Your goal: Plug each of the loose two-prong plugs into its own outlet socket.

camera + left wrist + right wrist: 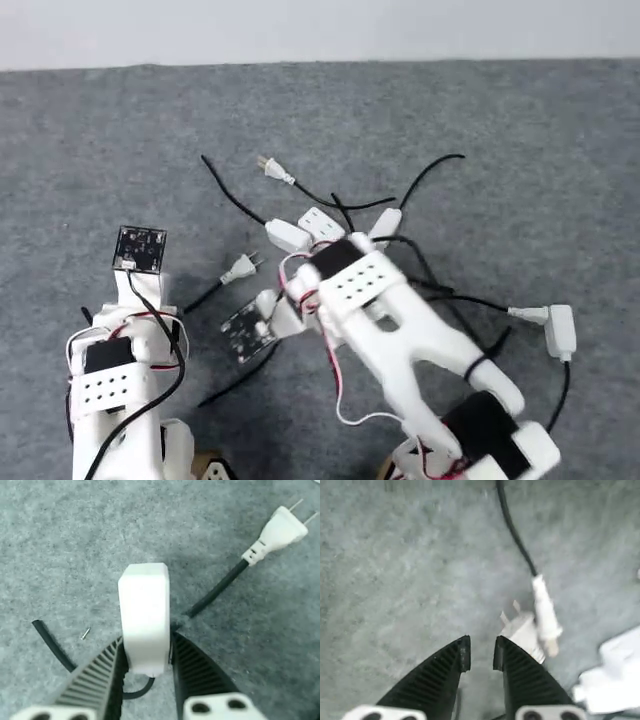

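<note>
A grey, felt-like table covering (540, 120) is spread across nearly the whole high view, and its mottled nap is seen close up in both wrist views. A pale, plain wall (320, 30) is shown along the top edge. Only faint, soft shadows are cast.

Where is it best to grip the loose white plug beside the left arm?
By the white body of the plug, from above, across its two side edges: it lies flat, prongs free at one end, cord at the other.
</note>
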